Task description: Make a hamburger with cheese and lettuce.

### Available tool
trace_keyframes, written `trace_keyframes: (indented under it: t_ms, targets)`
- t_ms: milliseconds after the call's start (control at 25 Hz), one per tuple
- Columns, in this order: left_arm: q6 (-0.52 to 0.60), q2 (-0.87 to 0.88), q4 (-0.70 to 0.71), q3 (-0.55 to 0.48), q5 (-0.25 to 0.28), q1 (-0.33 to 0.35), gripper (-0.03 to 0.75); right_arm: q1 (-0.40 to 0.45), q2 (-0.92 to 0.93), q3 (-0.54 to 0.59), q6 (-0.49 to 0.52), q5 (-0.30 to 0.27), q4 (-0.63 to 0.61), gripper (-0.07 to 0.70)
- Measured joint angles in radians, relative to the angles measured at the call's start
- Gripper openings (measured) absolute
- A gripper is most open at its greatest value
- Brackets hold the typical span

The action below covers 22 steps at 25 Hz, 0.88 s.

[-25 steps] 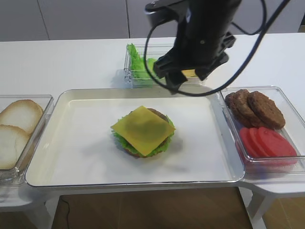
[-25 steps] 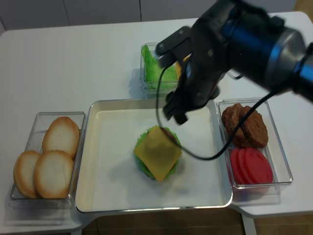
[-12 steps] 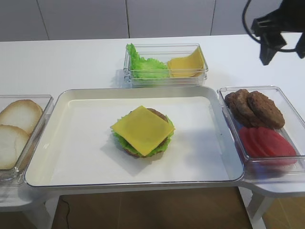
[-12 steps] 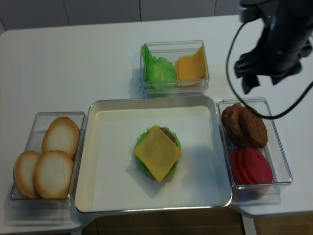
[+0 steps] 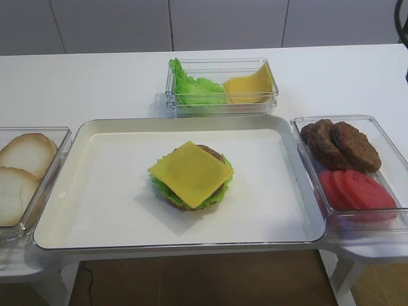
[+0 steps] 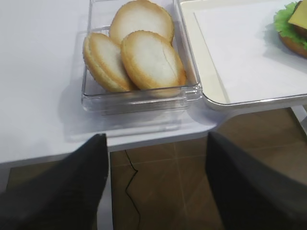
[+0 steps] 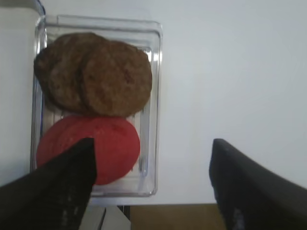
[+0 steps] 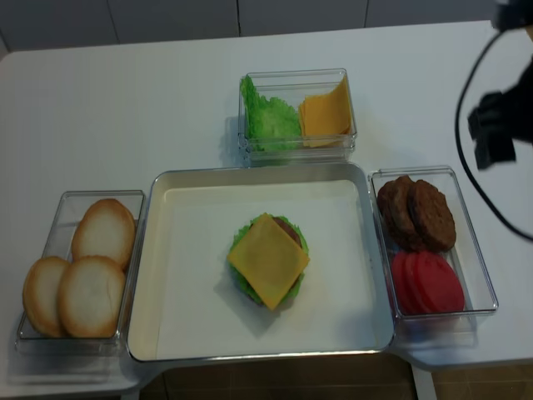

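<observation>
Fingers of the right gripper [image 7: 151, 187] are standing wide apart w/ nothing btwn them, hanging over bare white tabletop just beside the clear bin [image 7: 156, 115] of loose patties [image 7: 96, 72] and tomato slices [image 7: 88, 146]; likely parked off to the side so the work area is unobstructed. In the realsense view that gripper [image 8: 493, 140] is showing at the right edge, well apart from the tray [image 8: 358, 250]. Left gripper [image 6: 153, 182] is also gaping, empty, hovering off the table edge near the bin of bun halves [image 6: 139, 55], prob. positioned for the top bun. Hamburger [image 5: 191, 178] is sitting mid-tray: cheese [image 5: 190, 173] is lying flat on top, corners overhanging, lettuce [image 5: 159, 188] frilling out underneath. Spare lettuce and cheese are sitting in the rear bin [image 5: 220, 86]. Judging by the stack, only the top bun is missing.
</observation>
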<state>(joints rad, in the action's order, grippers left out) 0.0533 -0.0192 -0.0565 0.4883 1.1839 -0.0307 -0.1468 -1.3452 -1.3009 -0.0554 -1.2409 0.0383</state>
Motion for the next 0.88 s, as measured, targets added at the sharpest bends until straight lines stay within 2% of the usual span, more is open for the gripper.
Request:
trace_keyframes:
  t_ms: [440,680,880]
  targets:
    - [0.0,0.0,0.0,0.0,0.0,0.0,0.471,0.0,0.504,0.375,-0.028,-0.006,-0.023,0.554]
    - [0.0,0.0,0.0,0.0,0.0,0.0,0.471,0.0,0.837,0.493,-0.029,-0.022,-0.026,0.553]
    - [0.0,0.0,0.0,0.0,0.0,0.0,0.471,0.0,1.084,0.535,-0.031,-0.033,-0.026,0.553]
